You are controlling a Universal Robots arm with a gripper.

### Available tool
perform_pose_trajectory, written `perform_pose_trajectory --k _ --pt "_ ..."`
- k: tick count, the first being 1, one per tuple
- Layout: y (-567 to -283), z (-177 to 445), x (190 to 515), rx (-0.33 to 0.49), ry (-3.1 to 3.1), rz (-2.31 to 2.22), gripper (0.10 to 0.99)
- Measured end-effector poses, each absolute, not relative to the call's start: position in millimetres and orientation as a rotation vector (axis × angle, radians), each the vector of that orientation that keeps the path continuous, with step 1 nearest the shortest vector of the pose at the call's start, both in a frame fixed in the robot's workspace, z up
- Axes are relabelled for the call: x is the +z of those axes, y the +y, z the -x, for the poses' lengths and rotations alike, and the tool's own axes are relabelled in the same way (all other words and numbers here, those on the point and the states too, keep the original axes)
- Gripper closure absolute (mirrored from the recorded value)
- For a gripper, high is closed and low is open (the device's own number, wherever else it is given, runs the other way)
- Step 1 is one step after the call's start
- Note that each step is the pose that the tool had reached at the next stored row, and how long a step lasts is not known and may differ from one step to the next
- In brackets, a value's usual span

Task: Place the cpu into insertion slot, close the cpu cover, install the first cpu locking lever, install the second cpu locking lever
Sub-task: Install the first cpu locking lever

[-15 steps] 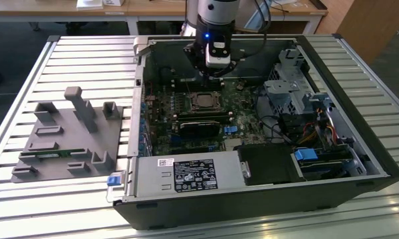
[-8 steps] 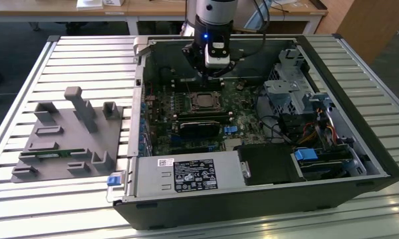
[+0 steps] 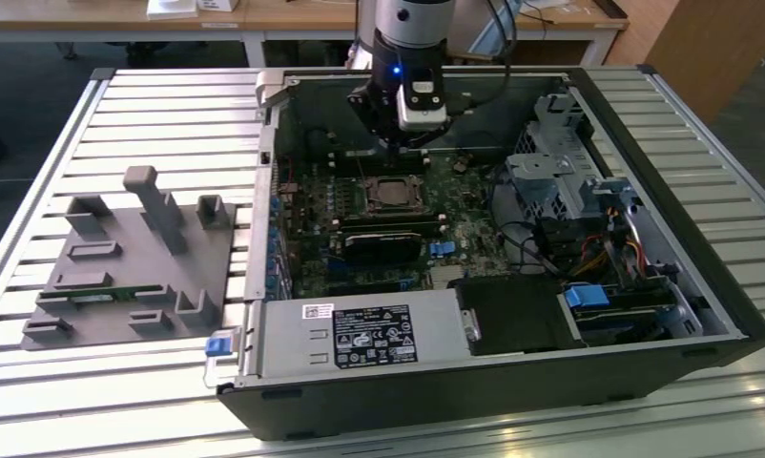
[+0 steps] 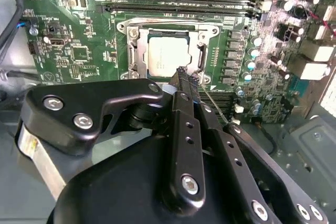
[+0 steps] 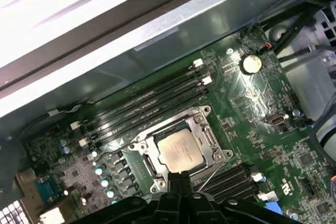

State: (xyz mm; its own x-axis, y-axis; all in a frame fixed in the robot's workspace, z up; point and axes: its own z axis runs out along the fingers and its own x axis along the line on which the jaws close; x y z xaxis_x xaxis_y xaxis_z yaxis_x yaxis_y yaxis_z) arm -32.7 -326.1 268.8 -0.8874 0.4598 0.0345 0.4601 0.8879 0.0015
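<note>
cpu (image 3: 389, 194): seated, mid-frame in exterior view.
cpu cover (image 4: 132, 59): down, framing cpu.
gripper (image 4: 187, 77): fingers together, tips at cover edge; locking lever (image 4: 216, 109) just beside.

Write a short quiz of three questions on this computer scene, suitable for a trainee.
1. True or false: the gripper, fingers shut, is close to an edge of the cpu.
2. The cpu cover is: A) standing upright B) lying flat around the cpu C) taken out.
3. Fill in: the grey fixture stands on the exterior view's ____ of the computer case.
Key: 1 true; 2 B; 3 left.
</note>
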Motion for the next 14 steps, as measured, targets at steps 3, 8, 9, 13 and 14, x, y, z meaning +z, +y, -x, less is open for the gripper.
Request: perform_pose_trajectory --k 3,8,9,13,14 --pt "-326.1 32.8 268.8 -0.014 -3.036 0.666 0.973" --pt "-326.1 32.8 268.7 -0.012 -3.059 0.549 0.973" --pt "-326.1 32.8 268.7 -0.011 -3.063 0.525 0.973" --pt "-326.1 32.7 268.7 -0.010 -3.078 0.426 0.973" --pt "-326.1 32.8 268.7 -0.009 -3.082 0.399 0.973"
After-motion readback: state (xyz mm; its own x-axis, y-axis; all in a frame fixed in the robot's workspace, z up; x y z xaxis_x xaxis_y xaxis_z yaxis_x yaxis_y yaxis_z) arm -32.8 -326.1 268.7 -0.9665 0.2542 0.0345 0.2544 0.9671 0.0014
